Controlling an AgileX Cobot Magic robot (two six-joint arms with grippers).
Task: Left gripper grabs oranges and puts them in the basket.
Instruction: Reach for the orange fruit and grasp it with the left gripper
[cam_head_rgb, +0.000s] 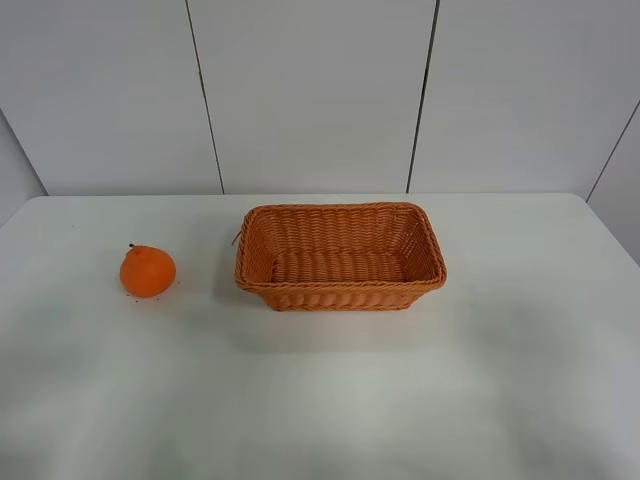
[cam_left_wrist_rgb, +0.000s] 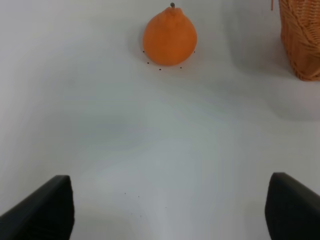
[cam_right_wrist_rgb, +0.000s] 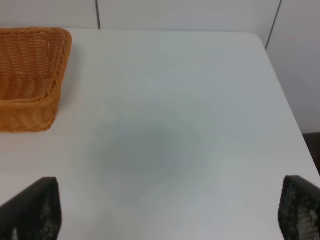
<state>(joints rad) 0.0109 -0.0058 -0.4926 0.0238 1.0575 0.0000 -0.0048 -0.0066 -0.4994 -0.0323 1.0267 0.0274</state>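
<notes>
One orange (cam_head_rgb: 147, 271) rests on the table (cam_head_rgb: 320, 400), apart from the basket (cam_head_rgb: 340, 257); I see my left end effector (cam_left_wrist_rgb: 169, 200) spread, empty.

The white matte table (cam_head_rgb: 320, 400) is lit brightly and evenly from overhead. Soft, diffuse shadows are cast beside the rectangular orange-brown wicker basket (cam_head_rgb: 340, 258) and the round bright orange fruit (cam_head_rgb: 148, 271). A broad grey shadow (cam_right_wrist_rgb: 150, 145) is seen in the right wrist view. The black fingertips (cam_left_wrist_rgb: 42, 210) of the left gripper (cam_left_wrist_rgb: 167, 212) and right gripper (cam_right_wrist_rgb: 165, 212) are rendered blurred.
</notes>
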